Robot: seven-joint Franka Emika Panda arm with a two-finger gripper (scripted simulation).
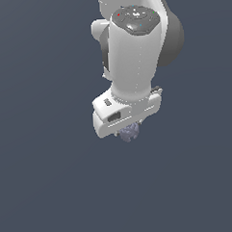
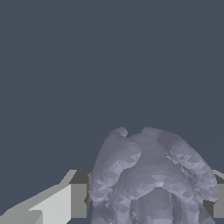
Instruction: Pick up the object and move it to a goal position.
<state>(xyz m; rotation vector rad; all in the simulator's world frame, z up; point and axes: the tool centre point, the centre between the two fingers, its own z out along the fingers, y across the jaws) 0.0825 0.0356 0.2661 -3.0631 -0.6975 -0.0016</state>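
Observation:
The object (image 1: 129,132) is a small bumpy pale grey-lavender lump. In the exterior view it pokes out just under the white gripper (image 1: 128,129), whose hand body hides most of it and hides the fingertips. In the wrist view the object (image 2: 151,179) fills the space between the two fingers (image 2: 78,200), which press against its sides. The gripper is shut on the object. The arm comes down from the top of the exterior view.
A plain dark grey-blue surface fills the background in both views (image 1: 43,165). No other object shows.

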